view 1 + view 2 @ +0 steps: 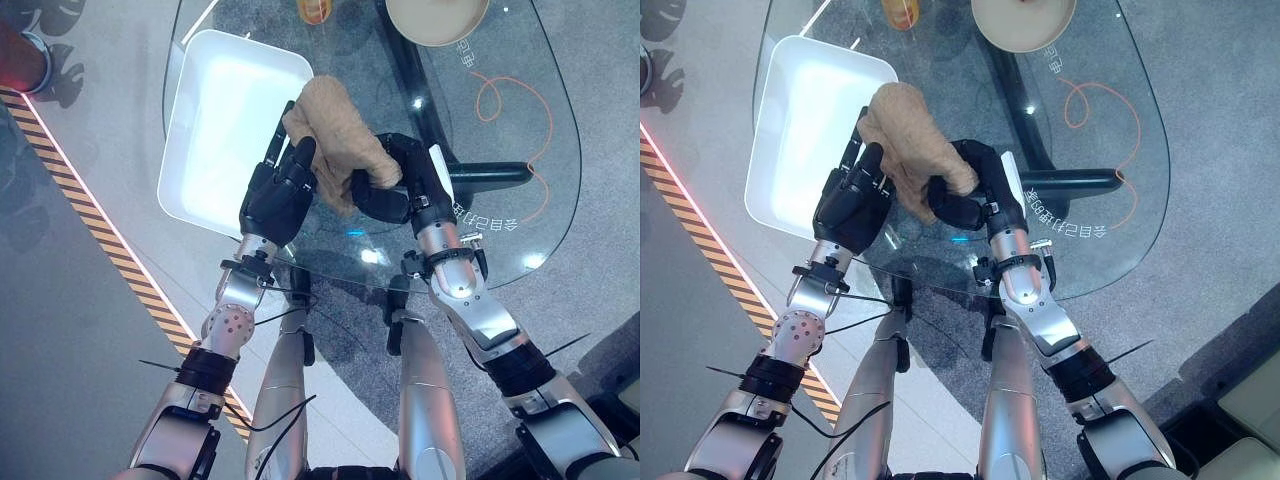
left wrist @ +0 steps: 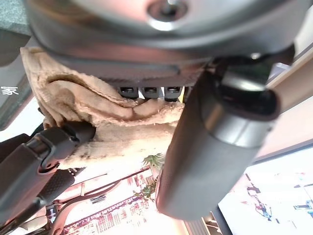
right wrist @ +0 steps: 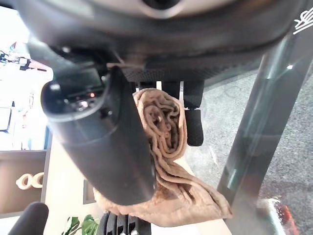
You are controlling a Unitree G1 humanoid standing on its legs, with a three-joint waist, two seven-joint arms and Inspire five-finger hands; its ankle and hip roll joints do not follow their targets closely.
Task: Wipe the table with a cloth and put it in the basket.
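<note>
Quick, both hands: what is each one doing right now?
Left hand: open beside the tan cloth, at its left side.
Right hand: shut on the same cloth, at its right end.

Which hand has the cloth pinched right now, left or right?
Right: the right hand curls round the tan cloth, and the left hand is open at its other side.
</note>
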